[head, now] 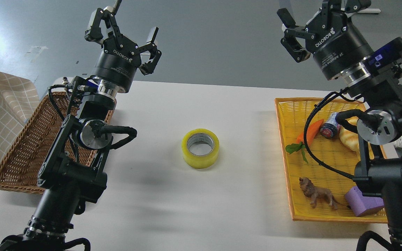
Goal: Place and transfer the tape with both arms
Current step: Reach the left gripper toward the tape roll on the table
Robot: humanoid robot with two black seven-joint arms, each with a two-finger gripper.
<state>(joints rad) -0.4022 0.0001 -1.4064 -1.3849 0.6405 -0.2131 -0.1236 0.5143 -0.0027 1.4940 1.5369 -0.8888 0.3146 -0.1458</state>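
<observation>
Centrally, in the head view, the tape (200,148) lies flat on the white surface (243,115) between both baskets, reachable by either arm. Left pincer (127,30) and right pincer (284,26) hover raised, fingers spread, holding nothing.

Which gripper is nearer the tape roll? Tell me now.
Left, by the look of this view. The left gripper is raised up-left of the tape roll; the right gripper is raised farther off, up-right of it.
</observation>
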